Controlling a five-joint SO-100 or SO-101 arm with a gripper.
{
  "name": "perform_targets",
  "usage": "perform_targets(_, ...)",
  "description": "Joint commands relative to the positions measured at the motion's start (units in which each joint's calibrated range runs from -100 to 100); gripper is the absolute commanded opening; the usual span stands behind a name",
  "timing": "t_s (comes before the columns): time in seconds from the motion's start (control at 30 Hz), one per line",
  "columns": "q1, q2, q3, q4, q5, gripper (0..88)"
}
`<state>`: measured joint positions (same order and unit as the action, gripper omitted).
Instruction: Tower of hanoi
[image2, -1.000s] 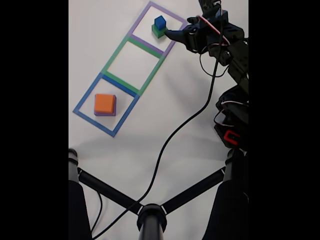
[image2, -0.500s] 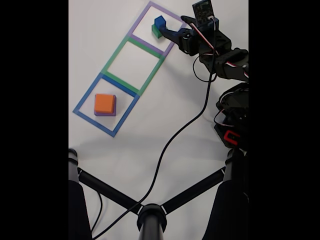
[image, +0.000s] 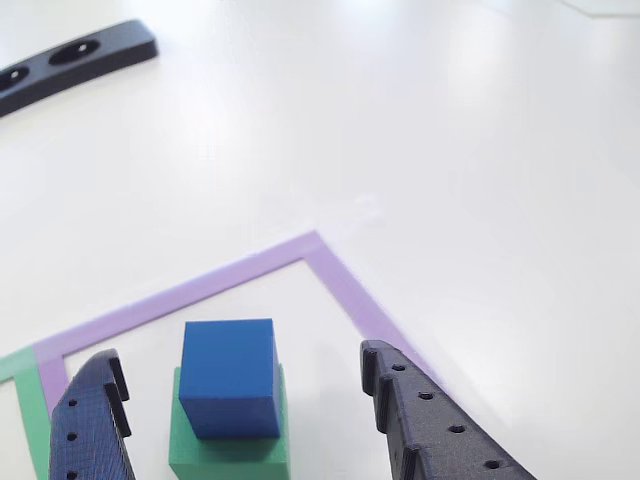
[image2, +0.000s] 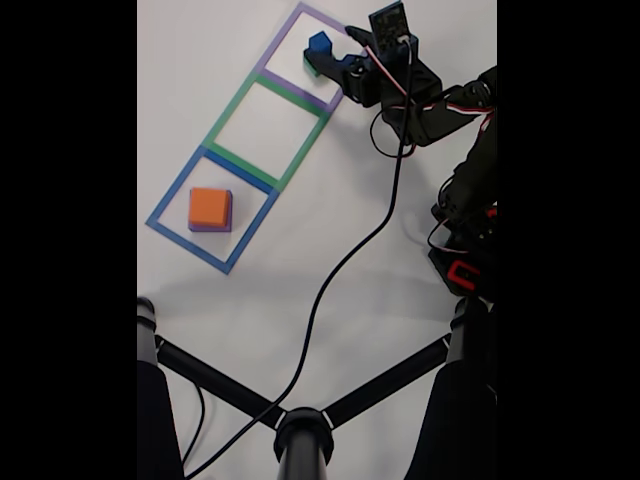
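Four matte cubes are counted in the fixed view: one small dark blue cube (image2: 319, 43), one larger green cube (image2: 311, 64) under it, one orange cube (image2: 209, 207), and one purple cube (image2: 206, 228), of which just an edge is seen beneath the orange one. Three flat square outlines are counted on the white table (image2: 380, 300): one purple outline (image2: 285, 37), one green outline (image2: 228, 112) and one blue outline (image2: 172, 196). One black strip with round holes (image: 70, 62) is counted in the other view, with two holes visible. One black two-finger gripper (image2: 334, 48) and one black cable (image2: 340, 270) are seen.
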<state>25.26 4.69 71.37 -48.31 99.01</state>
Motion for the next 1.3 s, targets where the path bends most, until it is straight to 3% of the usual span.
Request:
perform_targets(0.0, -0.7, 1.8, -4.1, -2.2, 1.0, 25.2)
perform_targets(0.47, -3.0, 7.7, -7.6, -5.4, 1.0, 21.6)
perform_targets(1.27, -3.9, 9.1, -7.4, -6.5, 1.0, 8.2)
